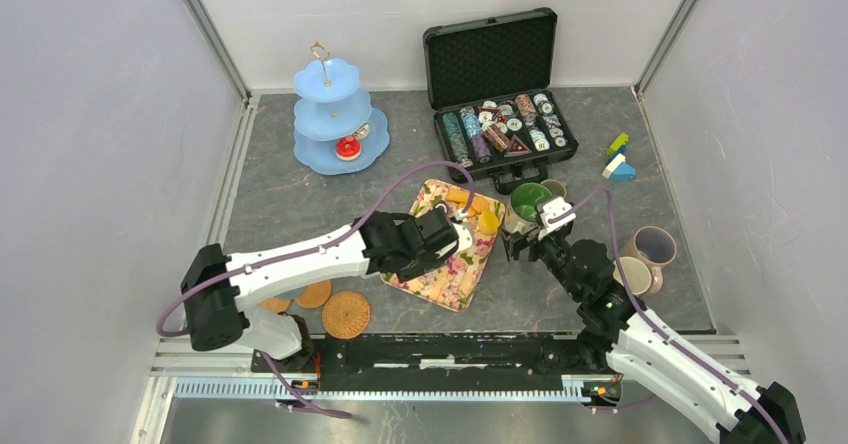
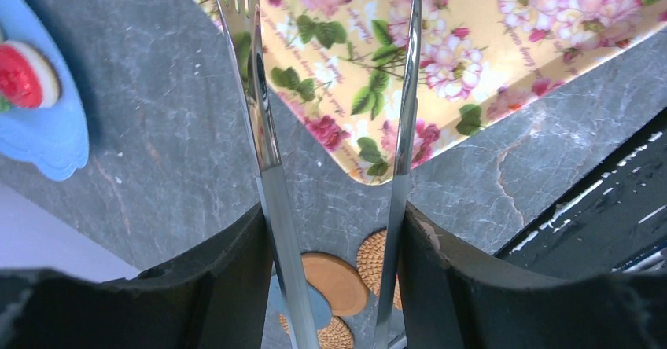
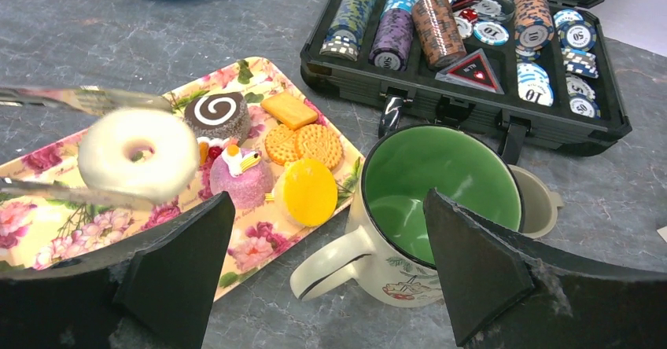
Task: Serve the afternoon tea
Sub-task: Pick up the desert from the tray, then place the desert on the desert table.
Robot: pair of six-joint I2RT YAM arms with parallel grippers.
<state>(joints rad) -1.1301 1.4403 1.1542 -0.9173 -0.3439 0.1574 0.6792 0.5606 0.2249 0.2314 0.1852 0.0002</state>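
The left gripper (image 2: pixel 332 215) is pinching a pair of shiny tongs (image 2: pixel 263 152). The tongs squeeze a white donut (image 3: pixel 110 160) over the flowery tray (image 3: pixel 259 251) in the middle of the table. A swirl cake (image 3: pixel 216 113) and round biscuits (image 3: pixel 303 143) lie on the tray's far part. The right gripper (image 3: pixel 326 207) is spread wide and holds nothing (its fingers point at the mug). The green-lined mug (image 3: pixel 425 184) stands upright just right of the tray, near the black chip case (image 1: pixel 500 114). Woven coasters (image 1: pixel 346 314) lie near the left arm's base. A blue cake stand (image 1: pixel 335 114) stands far left.
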